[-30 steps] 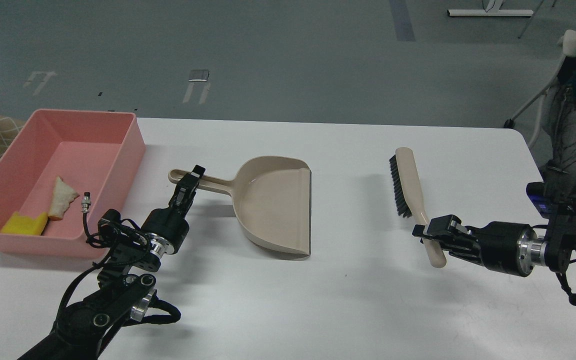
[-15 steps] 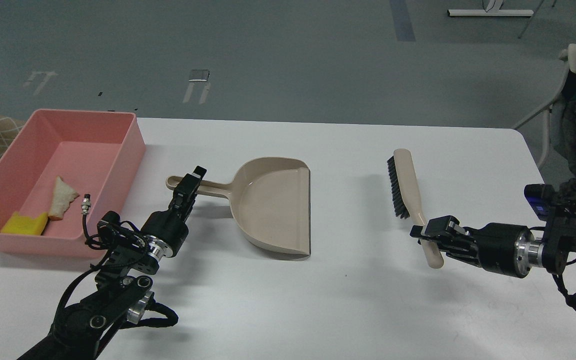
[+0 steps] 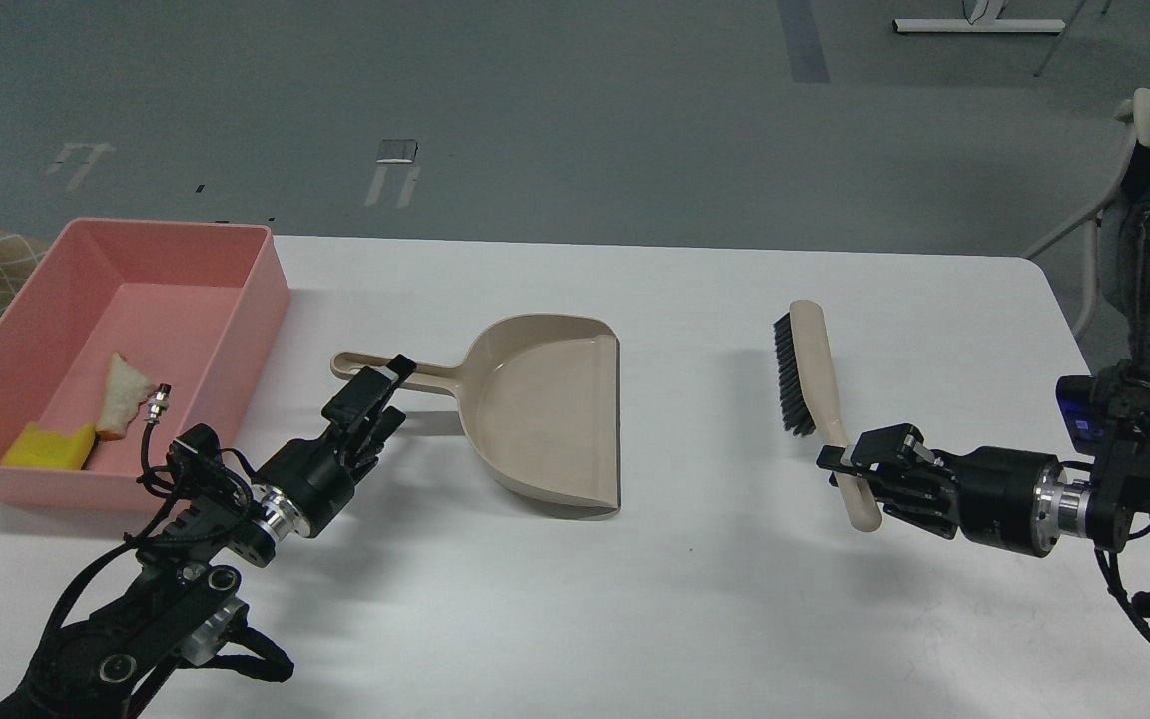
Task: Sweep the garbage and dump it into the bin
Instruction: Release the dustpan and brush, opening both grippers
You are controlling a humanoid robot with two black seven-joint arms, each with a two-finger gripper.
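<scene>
Garbage (image 3: 86, 419) lies inside the pink bin (image 3: 266, 270), so the task looks done: the left gripper (image 3: 375, 384) spreads apart beside the flat dustpan (image 3: 545, 409), while the right gripper (image 3: 850, 464) clamps the brush (image 3: 810, 369).

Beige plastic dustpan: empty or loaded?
Empty. The beige plastic dustpan lies flat, its scoop bare; both scraps, yellow sponge piece and pale crust strip, sit inside the pink bin.

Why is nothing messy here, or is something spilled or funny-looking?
Nothing is spilled. The sponge piece and crust strip lie inside the pink bin. The dustpan lies flat and empty. The only oddity: the brush is held by its handle in the right gripper.
</scene>
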